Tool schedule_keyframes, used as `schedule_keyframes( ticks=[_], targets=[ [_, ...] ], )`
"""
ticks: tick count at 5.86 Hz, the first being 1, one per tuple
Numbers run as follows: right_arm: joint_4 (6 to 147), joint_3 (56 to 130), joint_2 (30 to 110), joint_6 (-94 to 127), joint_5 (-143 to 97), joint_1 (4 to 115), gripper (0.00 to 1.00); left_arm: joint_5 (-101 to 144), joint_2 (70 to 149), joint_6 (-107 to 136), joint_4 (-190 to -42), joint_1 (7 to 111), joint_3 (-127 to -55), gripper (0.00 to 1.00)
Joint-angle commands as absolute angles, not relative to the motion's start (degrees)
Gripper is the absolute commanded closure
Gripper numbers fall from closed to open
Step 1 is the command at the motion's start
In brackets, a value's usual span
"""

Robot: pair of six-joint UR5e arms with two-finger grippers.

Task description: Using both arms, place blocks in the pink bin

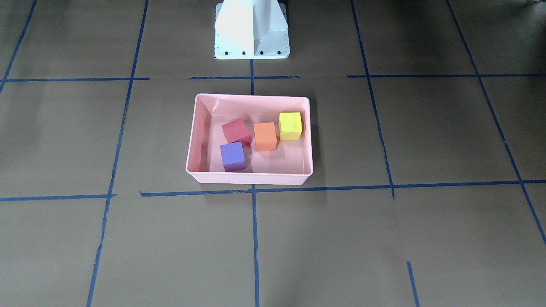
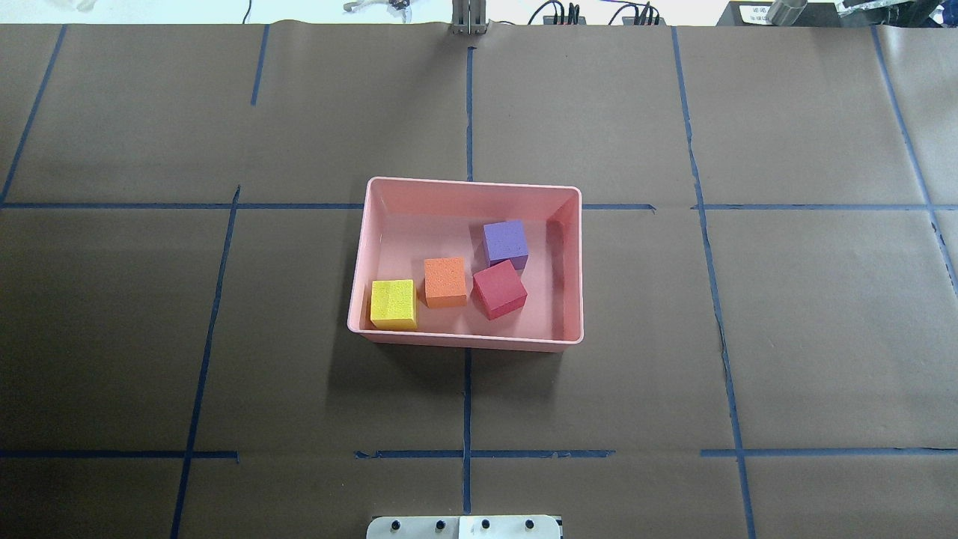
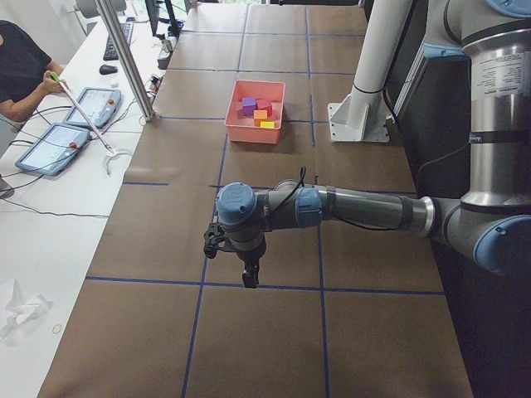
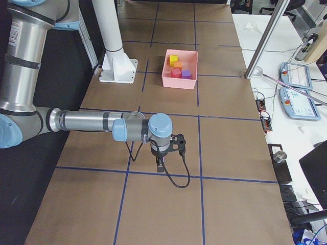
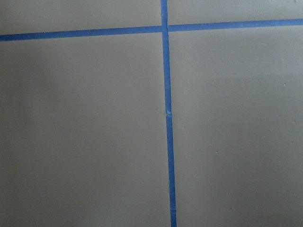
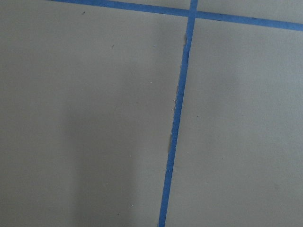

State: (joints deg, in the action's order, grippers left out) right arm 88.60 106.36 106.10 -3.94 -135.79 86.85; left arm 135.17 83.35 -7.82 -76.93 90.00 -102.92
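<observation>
The pink bin (image 1: 249, 178) stands at the table's middle, also in the overhead view (image 2: 464, 341). All four blocks lie inside it: purple (image 1: 233, 156), red-pink (image 1: 236, 130), orange (image 1: 265, 136), yellow-green (image 1: 290, 125). From overhead they are purple (image 2: 505, 242), red-pink (image 2: 499, 289), orange (image 2: 445, 281), yellow-green (image 2: 393, 303). My left gripper (image 3: 249, 279) hangs over bare table far from the bin; I cannot tell if it is open. My right gripper (image 4: 161, 166) hangs likewise at the other end; I cannot tell its state. Both wrist views show only brown paper and blue tape.
The white pedestal base (image 1: 251, 30) stands just behind the bin on my side. Blue tape lines grid the brown table. An operator (image 3: 21, 66) sits at a side desk with tablets (image 3: 50, 148). A metal pole (image 3: 124, 58) rises at the table's far edge.
</observation>
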Motion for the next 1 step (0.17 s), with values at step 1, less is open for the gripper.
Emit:
schedule_keyframes(
  ticks=[1],
  targets=[
    [87.98, 106.35, 106.35, -3.87, -135.79, 87.01, 0.00, 135.18, 83.32, -7.82, -76.73, 90.00, -103.09, 0.00]
  ],
)
